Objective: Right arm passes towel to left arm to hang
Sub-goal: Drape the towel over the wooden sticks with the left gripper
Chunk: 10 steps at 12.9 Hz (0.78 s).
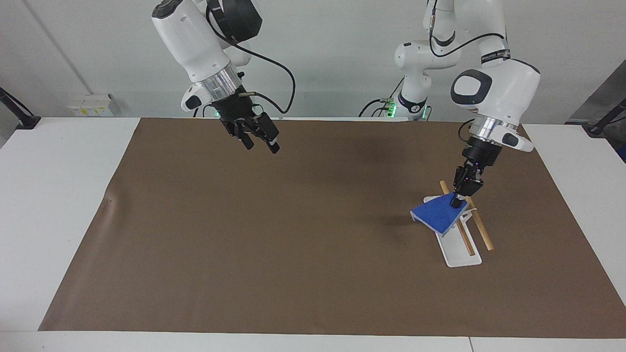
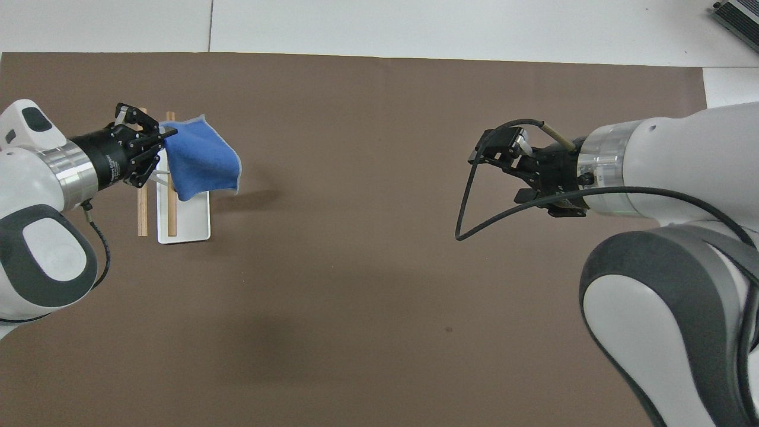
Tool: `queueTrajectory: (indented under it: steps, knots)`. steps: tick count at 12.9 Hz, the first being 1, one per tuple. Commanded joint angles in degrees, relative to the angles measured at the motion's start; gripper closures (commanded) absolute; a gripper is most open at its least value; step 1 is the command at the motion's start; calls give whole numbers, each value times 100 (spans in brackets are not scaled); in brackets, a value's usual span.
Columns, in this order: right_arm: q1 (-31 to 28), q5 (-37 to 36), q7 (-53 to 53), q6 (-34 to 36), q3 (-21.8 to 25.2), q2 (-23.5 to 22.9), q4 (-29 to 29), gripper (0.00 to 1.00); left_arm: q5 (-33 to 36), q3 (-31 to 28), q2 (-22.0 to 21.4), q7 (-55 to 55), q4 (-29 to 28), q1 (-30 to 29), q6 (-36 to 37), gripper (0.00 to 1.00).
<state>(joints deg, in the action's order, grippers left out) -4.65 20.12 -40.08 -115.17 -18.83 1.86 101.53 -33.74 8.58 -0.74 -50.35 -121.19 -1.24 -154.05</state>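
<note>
Blue terry towel (image 1: 439, 213) hung from the left gripper (image 1: 458, 200), whose fingers were pinched on one corner, over the white rack (image 1: 457, 252) with two wooden rods (image 1: 481, 230) at the left arm's end of the table. We saw the right gripper (image 1: 260, 142) spread apart, holding nothing, over the brown mat (image 1: 274, 234). We could read no writing.

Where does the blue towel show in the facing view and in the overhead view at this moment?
Facing view: the towel hangs from the left gripper over the white rack, toward the left arm's end of the table.
Overhead view: the towel shows beside the left gripper, covering part of the rack.
Shared landmark: the rack's wooden rods.
</note>
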Motion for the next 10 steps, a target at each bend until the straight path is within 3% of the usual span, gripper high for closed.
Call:
queueTrajectory:
  steps: [1,5,10]
  knots:
    - [-256,-297,386,266,-34,148,95,0,-106,-303,21,481,-28,-17,-196,100]
    - [-273,-1254,1009,846,115,183,-19,0,-106,-611,170,508,112,-35,-644,100]
    - [-151,-1668,2539,1269,1055,183,-309,0,-115,-963,153,561,-115,-87,-609,100]
